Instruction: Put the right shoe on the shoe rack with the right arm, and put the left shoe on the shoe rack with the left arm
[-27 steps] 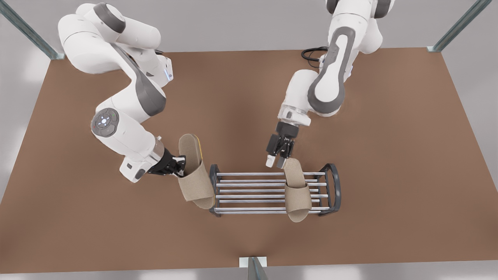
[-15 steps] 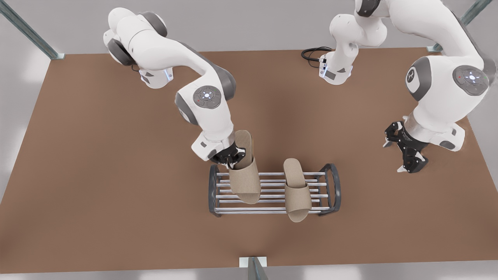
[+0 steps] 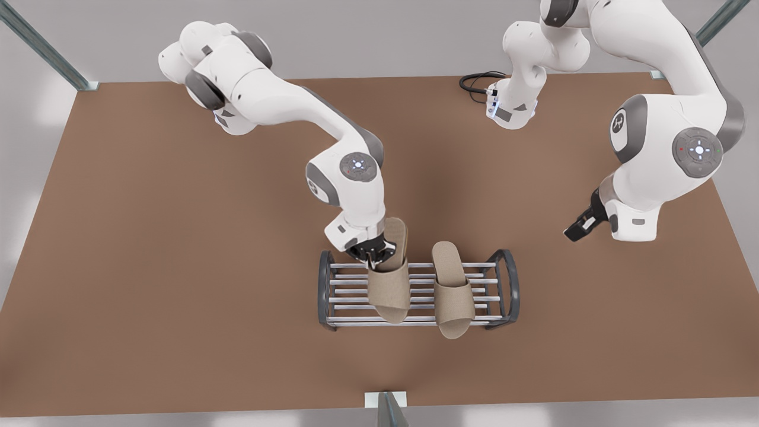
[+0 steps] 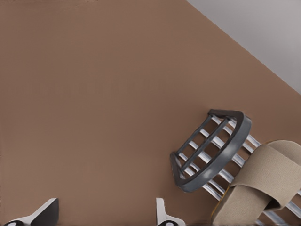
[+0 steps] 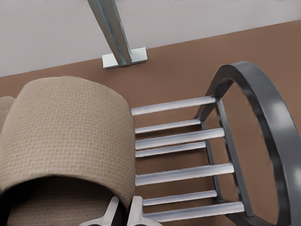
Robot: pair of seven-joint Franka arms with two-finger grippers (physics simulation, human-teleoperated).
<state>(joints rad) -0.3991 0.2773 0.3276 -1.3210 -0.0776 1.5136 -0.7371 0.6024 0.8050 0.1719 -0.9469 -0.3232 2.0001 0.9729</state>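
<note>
Front view puts one slipper (image 3: 453, 293) flat across the bars of the shoe rack (image 3: 509, 284), toward the front view's right end, with nothing gripping it. The other slipper (image 3: 389, 279) is over the rack beside it, pinched at its strap edge by the right gripper (image 3: 372, 252) (the right wrist view shows the fingertips closed on fabric). The left gripper (image 3: 580, 227) hangs well apart over the table (image 3: 148, 267), fingers spread and empty. What seems left is lowering and letting go.
</note>
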